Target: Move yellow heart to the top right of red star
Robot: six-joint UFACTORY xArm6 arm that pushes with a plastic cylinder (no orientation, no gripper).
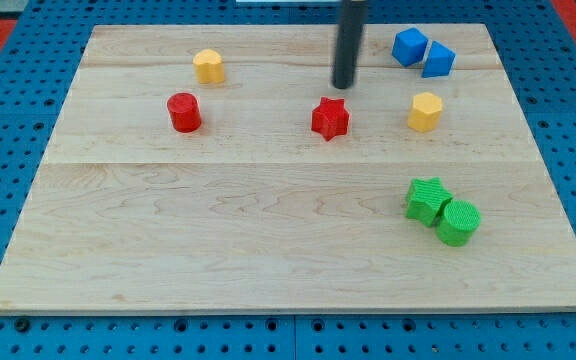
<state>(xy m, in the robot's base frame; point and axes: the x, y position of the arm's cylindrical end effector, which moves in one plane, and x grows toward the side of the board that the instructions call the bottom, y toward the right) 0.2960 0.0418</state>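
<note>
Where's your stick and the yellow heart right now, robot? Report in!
My tip just above red star, touching nothing. Yellow heart far to the star's left, higher than it, not yet at its top right. Blue blocks crowd the top right.

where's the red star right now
The red star sits near the board's upper middle, just below my tip, with a yellow block on the view's right.

Red cylinder [183,112], two blue blocks [423,52], two green blocks [441,211].
</note>
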